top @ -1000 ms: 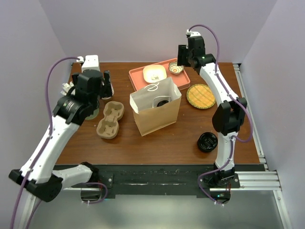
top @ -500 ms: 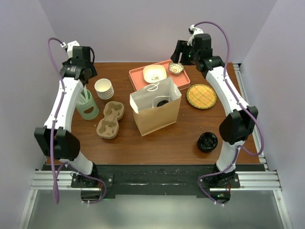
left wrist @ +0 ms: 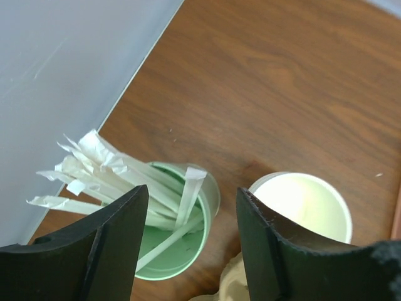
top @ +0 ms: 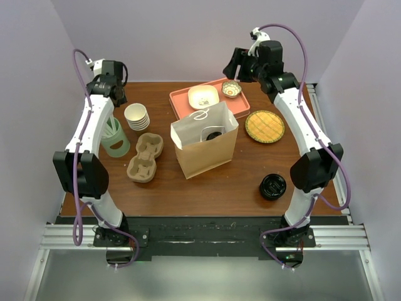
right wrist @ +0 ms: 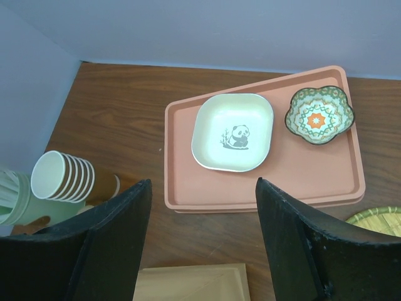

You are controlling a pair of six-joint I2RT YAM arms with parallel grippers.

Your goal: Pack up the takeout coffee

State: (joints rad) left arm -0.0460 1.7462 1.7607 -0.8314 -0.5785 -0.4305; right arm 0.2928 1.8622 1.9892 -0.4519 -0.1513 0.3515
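Note:
The brown paper bag [top: 205, 150] stands open mid-table. A dark round lid [top: 213, 135] shows inside its mouth; this looks like the takeout coffee, and its cup is hidden by the bag. My left gripper [top: 114, 88] is raised at the back left, open and empty; in the left wrist view [left wrist: 191, 200] it hangs above a green cup and a cup stack. My right gripper [top: 233, 65] is raised at the back, open and empty; in the right wrist view [right wrist: 203, 188] it hangs over the tray's near edge, with the bag's top [right wrist: 194, 283] below it.
A green cup of paper-wrapped sticks [top: 114, 142] [left wrist: 178, 226], stacked cream cups [top: 136, 116] [left wrist: 305, 202] and a pulp cup carrier [top: 145, 157] stand left. A pink tray [top: 180, 106] [right wrist: 188, 194] holds a panda dish [right wrist: 233, 132] and a patterned bowl [right wrist: 318, 116]. A woven plate [top: 264, 126] and a squat black round piece [top: 272, 187] lie right.
My left arm has swung down and back from over the cup carrier to the back left corner. My right gripper has lifted slightly. The bag has not moved.

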